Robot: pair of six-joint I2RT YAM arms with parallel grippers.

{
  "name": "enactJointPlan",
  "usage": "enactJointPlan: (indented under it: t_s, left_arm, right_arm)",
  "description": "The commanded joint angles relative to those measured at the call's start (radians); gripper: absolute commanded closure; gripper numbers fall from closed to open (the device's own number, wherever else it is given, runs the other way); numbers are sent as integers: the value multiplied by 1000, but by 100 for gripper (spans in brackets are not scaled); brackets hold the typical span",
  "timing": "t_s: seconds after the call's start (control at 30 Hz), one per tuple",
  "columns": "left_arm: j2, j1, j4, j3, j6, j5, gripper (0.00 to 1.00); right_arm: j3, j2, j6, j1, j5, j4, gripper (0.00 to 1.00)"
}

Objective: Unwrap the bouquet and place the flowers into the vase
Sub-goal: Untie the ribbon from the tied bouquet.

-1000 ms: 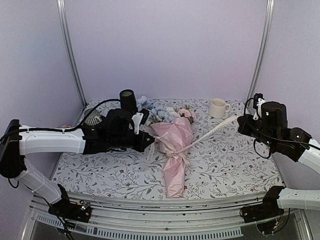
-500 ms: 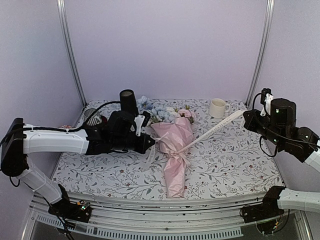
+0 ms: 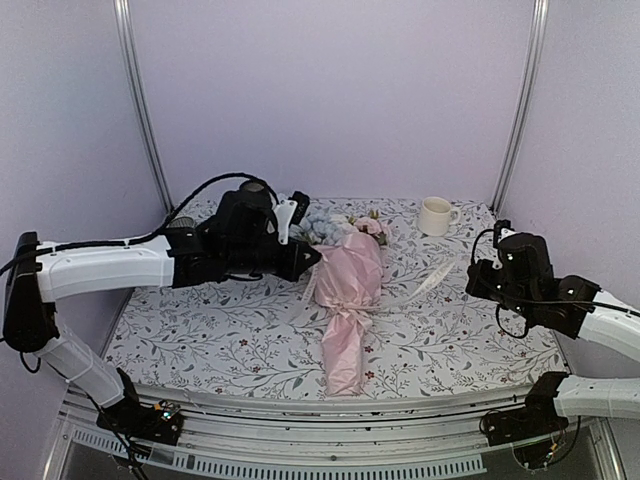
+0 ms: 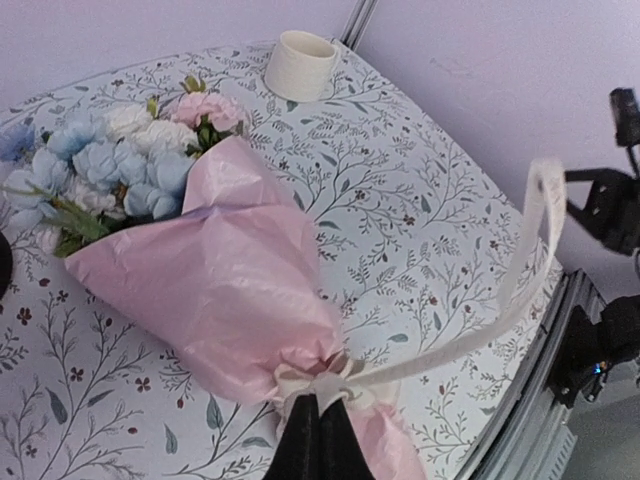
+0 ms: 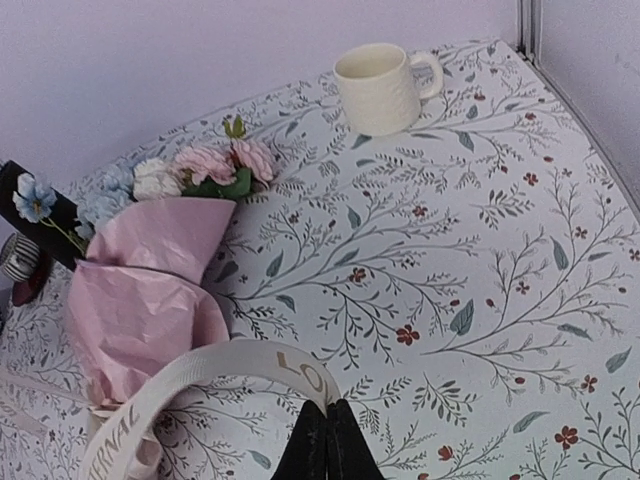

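The bouquet (image 3: 350,285) lies on the table in its pink paper cone, with the flowers (image 4: 120,160) pointing to the back. A cream ribbon (image 4: 500,300) runs from the knot at its neck out to the right. My left gripper (image 4: 318,400) is shut on the ribbon well above the knot; from above it (image 3: 314,262) hangs over the cone's left side. My right gripper (image 5: 330,408) is shut on the ribbon's printed end (image 5: 230,365), well above the table at the right (image 3: 470,282). The black vase (image 5: 40,215) shows at the far left by the blooms; from above the left arm hides it.
A cream mug (image 3: 435,215) stands at the back right. A striped cup (image 5: 15,255) sits beside the vase at the back left. The table (image 3: 220,340) has a floral cloth. Purple walls close in the back and both sides.
My left gripper has moved up and slightly right, above the bouquet. My right gripper has come down and in toward the table, and the taut ribbon has gone slack.
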State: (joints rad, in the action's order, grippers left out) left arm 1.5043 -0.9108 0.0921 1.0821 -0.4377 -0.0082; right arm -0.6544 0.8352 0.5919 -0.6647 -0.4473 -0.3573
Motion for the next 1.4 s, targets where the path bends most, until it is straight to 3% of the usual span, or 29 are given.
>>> enactJointPlan:
  t_s: [0.0,0.63,1.07,1.37]
  left_arm:
    - [-2,-14,66,108,54,12,100]
    - [8,-34,185,312,148,-25,100]
    - [-45,-34,201,289,165,-84,100]
    - [-128,-22,178,177,134,-129,100]
  right_arm:
    - [68,41,76,6,39,75,98]
    - [110,96,88,7,37,115,98]
    - [24,78,14,51,-6,67,98]
    - [-85,28,-83,140,5,12,98]
